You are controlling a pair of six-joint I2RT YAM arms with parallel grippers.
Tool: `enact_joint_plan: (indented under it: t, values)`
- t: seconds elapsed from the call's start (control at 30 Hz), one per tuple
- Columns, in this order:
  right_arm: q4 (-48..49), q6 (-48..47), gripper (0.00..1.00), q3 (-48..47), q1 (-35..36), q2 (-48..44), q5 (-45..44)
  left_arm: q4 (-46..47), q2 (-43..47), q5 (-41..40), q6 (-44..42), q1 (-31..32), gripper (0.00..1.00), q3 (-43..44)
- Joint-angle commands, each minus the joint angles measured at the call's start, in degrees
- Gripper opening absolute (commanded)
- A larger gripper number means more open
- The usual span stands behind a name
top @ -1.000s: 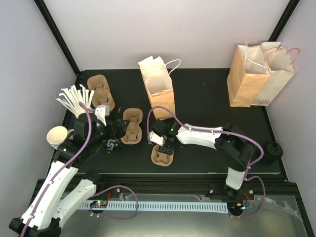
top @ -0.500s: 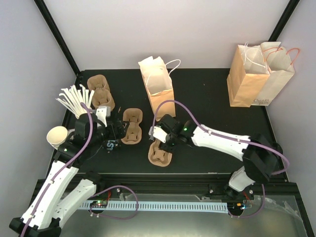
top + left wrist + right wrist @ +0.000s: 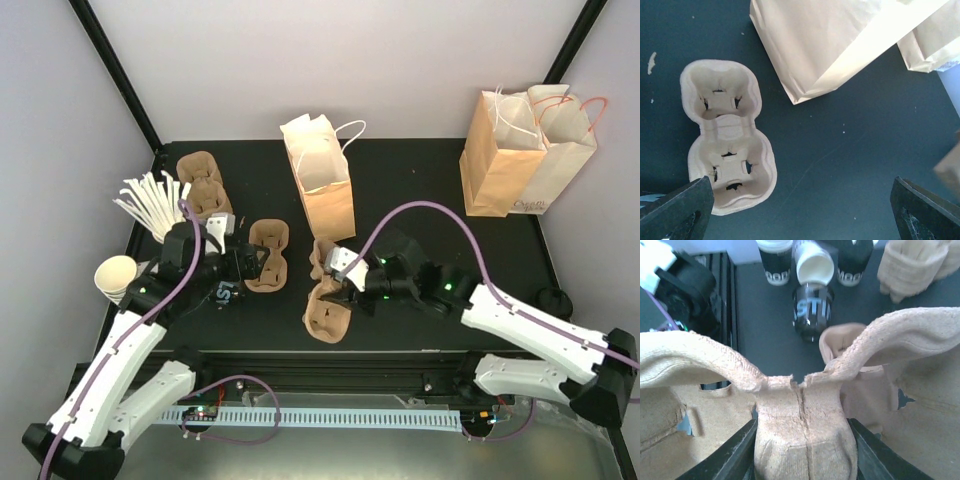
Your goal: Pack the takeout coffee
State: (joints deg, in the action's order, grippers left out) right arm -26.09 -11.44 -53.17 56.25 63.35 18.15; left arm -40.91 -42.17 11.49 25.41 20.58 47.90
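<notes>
The right claw (image 3: 805,452) pinches the raised centre ridge of a brown pulp carrier (image 3: 325,300), with one finger pressed against each flank of the ridge, as its wrist view shows plainly. From above, the carrier sits tilted. Its far end is raised toward the open paper bag (image 3: 325,185) and its near end is low over the bench (image 3: 420,200), though whether that end touches the surface cannot be told. The left claw (image 3: 800,212) is spread wide and empty above a second carrier (image 3: 727,137), which lies flat just beside the bag's foot.

The takeout coffee (image 3: 548,298) shows in the right wrist view as dark cups standing on the bench by the left arm. No cup stands in either carrier. Beyond the held carrier, a printed cup (image 3: 812,310) lies on its side.

The step in hand looks like readying this carrier to receive the coffee. The ridge shows a split down its middle and pulp crushes easily, so the pinch probably wants to be firm but no tighter. A hold at the centre lets the ends swing, which calls for slow travel. The carrier should be levelled before release and set down wells up on open bench, clear of the bag and the fallen cup, where the coffee can be reached.
</notes>
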Motion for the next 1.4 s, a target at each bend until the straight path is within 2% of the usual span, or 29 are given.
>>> enact_joint_plan:
  t: [0.0,0.3,0.67,0.93,1.03,1.23,1.37]
  values:
    - [4.05,0.80,0.45,-1.60,-0.25,-5.25,2.86,1.01,-2.15,3.08,-1.39,-0.39,0.99,3.39]
    - [10.94,1.27,0.47,0.21,-0.53,-18.06,-5.77,2.25,-4.01,3.51,-0.80,-0.36,0.99,5.35]
    - [18.63,0.92,0.47,4.98,-0.75,-26.57,-17.05,3.89,-9.48,5.93,0.24,-0.30,0.98,10.15]
    - [18.22,0.19,0.47,5.39,-1.26,-28.45,-20.71,6.18,-12.24,7.12,1.38,1.72,0.95,10.67]
    - [18.51,0.00,0.47,5.82,-1.70,-29.32,-23.10,4.79,-14.40,3.85,-0.51,4.95,0.93,13.87]
    - [21.68,0.38,0.47,7.63,-2.43,-32.69,-30.80,-2.81,-23.32,-13.78,-5.71,14.28,0.94,25.64]
    - [21.42,0.02,0.47,7.41,-2.62,-32.45,-33.70,-5.69,-30.15,-22.07,-8.61,14.82,0.99,34.46]
